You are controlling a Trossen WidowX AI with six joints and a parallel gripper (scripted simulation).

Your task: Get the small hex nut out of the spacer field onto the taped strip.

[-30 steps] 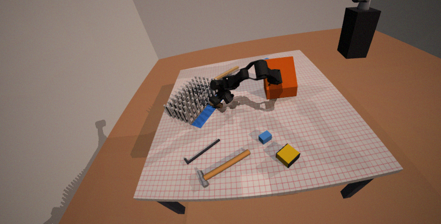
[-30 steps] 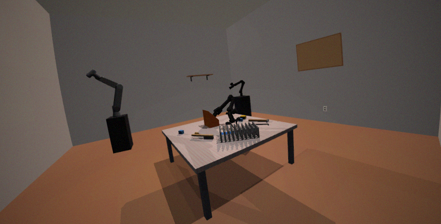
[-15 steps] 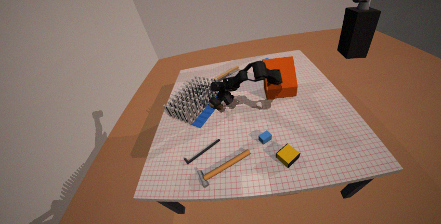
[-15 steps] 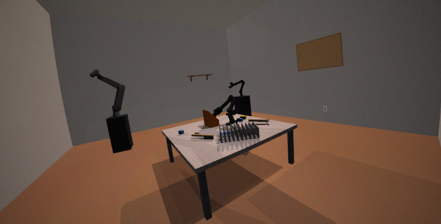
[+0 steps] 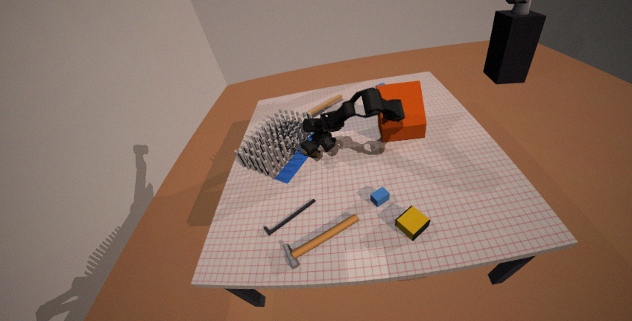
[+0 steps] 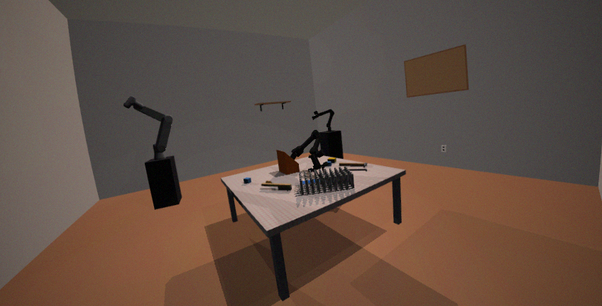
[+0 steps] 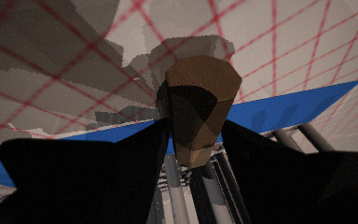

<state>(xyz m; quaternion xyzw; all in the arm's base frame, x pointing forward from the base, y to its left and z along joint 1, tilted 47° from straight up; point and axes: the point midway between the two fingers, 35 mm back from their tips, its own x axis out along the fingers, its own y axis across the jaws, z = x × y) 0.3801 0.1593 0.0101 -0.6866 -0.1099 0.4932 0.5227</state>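
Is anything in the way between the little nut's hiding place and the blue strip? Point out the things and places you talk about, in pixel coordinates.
Yes, probably the standing metal spacers (image 5: 271, 144) (image 6: 325, 181): their rows fill the field beside the blue strip (image 5: 290, 170) (image 7: 279, 112). I can't make out the nut itself, so I can't say which ones block it.

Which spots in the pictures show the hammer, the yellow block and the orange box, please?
Hammer (image 5: 326, 235): top view, on its wooden handle.
Yellow block (image 5: 413, 220): top view, on its upper face.
Orange box (image 5: 405, 133) (image 6: 285, 164): top and exterior views, on its side.
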